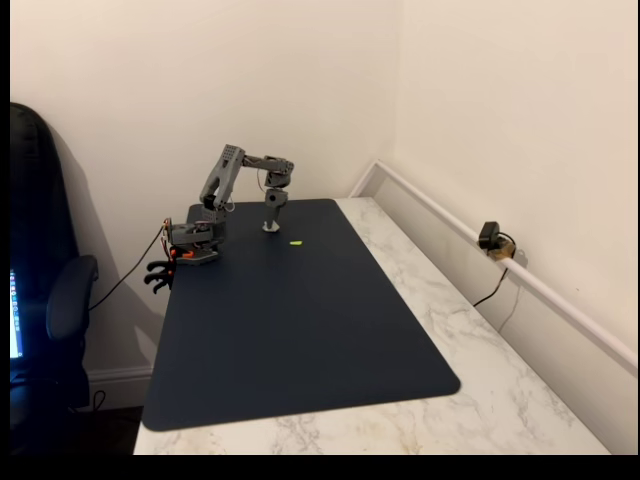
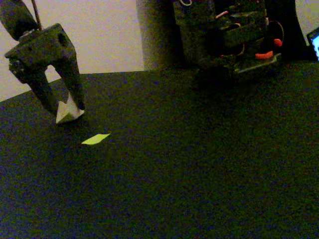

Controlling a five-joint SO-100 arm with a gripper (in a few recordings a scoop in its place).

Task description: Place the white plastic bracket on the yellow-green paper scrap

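The white plastic bracket (image 2: 69, 113) rests on the dark mat (image 2: 189, 164), a small bright lump at the mat's far end (image 1: 270, 229). My grey gripper (image 2: 66, 107) points straight down over it, a finger pressed against each side of the piece, so it is shut on the bracket at mat level. In a fixed view the gripper (image 1: 271, 225) hangs from the bent arm near the back wall. The yellow-green paper scrap (image 2: 95, 139) lies flat on the mat a short way in front and to the right of the bracket (image 1: 296, 242), apart from it.
The arm's base (image 1: 195, 240) with orange wiring stands at the mat's back left corner. A white marble tabletop (image 1: 480, 360) surrounds the mat. A small black camera (image 1: 490, 238) sits by the right wall. A dark office chair (image 1: 45, 300) stands left of the table.
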